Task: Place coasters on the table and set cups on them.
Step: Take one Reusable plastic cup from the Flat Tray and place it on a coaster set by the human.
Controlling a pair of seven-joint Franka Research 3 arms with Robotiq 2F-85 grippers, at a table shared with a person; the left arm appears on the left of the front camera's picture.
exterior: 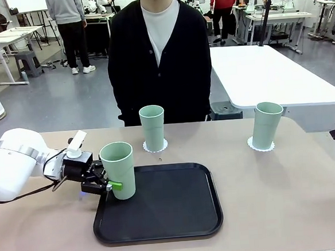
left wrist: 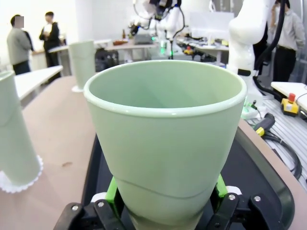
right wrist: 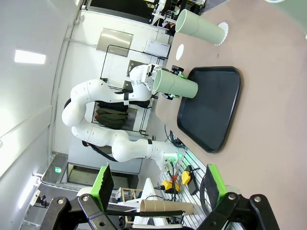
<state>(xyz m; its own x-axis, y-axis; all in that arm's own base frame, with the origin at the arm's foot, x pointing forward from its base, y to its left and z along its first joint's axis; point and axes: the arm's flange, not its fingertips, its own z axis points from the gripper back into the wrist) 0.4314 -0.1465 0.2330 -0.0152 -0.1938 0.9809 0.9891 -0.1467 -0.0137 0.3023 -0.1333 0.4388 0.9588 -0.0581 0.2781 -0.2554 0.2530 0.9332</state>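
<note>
Two cups (exterior: 152, 126) already sit on coasters (exterior: 155, 146); left end effector (exterior: 111, 186) clamps the third cup (exterior: 119, 169) (tray's (exterior: 179, 216) nine o'clock edge), right end effector (right wrist: 158, 191) apart.

**Left gripper clamped on a cup at the tray edge**

Left gripper (exterior: 110, 186) grips the lower part of a cup (exterior: 119, 169), upright on the left edge of the black tray (exterior: 162, 209). Two more cups (exterior: 153, 127) (exterior: 265, 125) stand on coasters (exterior: 155, 146) (exterior: 261, 145) on the table (exterior: 276, 198). A person (exterior: 158, 51) stands at the far side.
</note>
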